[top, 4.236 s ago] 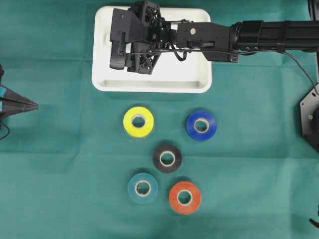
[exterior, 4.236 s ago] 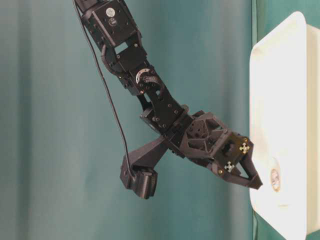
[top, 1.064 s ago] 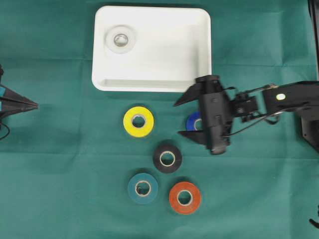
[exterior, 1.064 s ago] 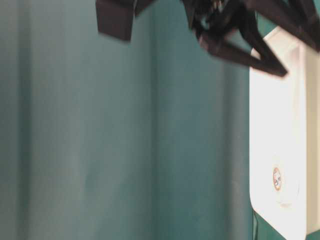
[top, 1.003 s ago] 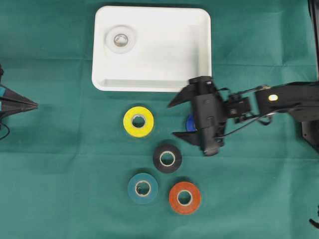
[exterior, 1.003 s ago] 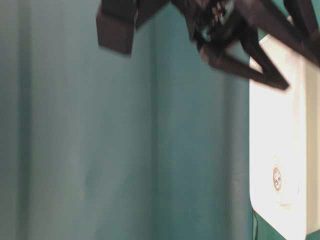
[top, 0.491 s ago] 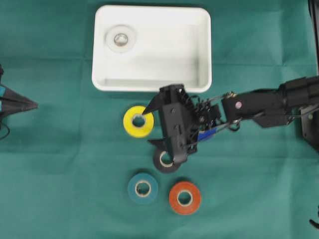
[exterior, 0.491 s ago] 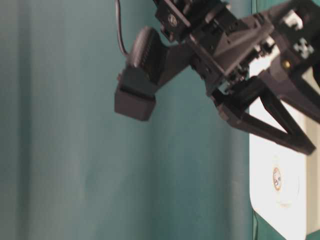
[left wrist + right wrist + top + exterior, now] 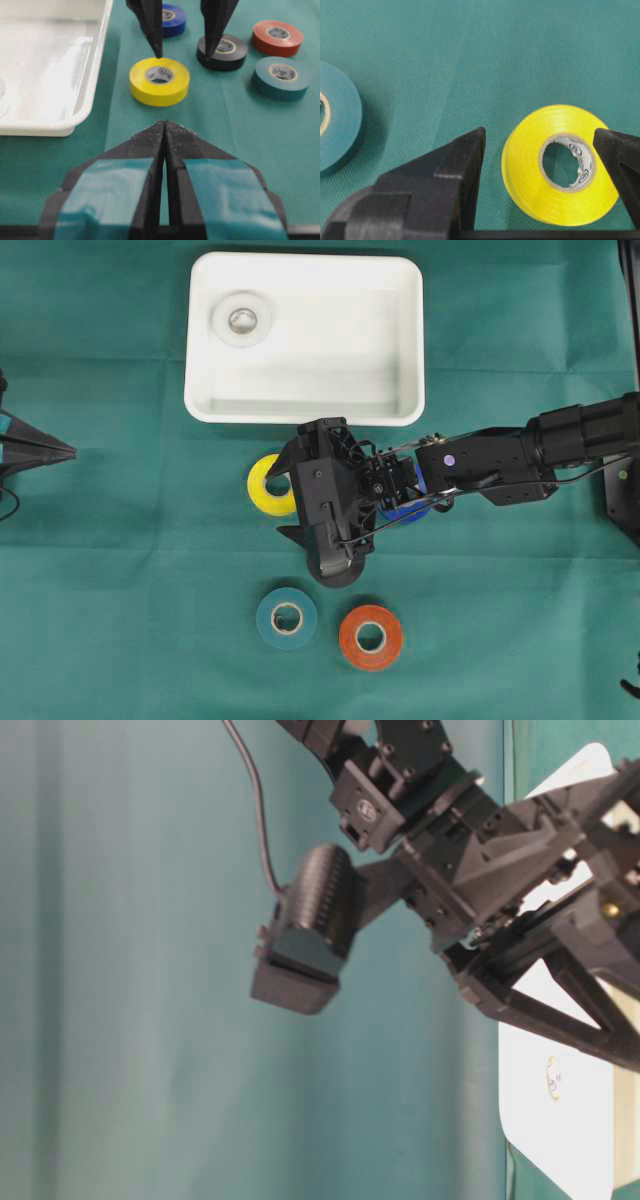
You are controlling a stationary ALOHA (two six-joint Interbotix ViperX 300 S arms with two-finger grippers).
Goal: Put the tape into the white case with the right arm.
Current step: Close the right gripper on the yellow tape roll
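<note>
Overhead view: right pincer [image 9: 287,502] spread astride yellow tape [image 9: 266,484], just below white case [image 9: 405,340]; left pincer [image 9: 60,450] pressed together.

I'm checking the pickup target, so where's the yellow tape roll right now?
In the overhead view the yellow tape roll lies on the green cloth just below the white plastic tray, left of centre, between the right gripper's open jaws.

Green cloth [image 9: 120,590] covers whole table, faint creases running across it. Plain teal curtain [image 9: 150,970] hangs as backdrop in table-level view, soft vertical folds. Thin black cable [image 9: 255,810] loops down in front of curtain. Black bracket [image 9: 622,480] sits at right edge of cloth
</note>
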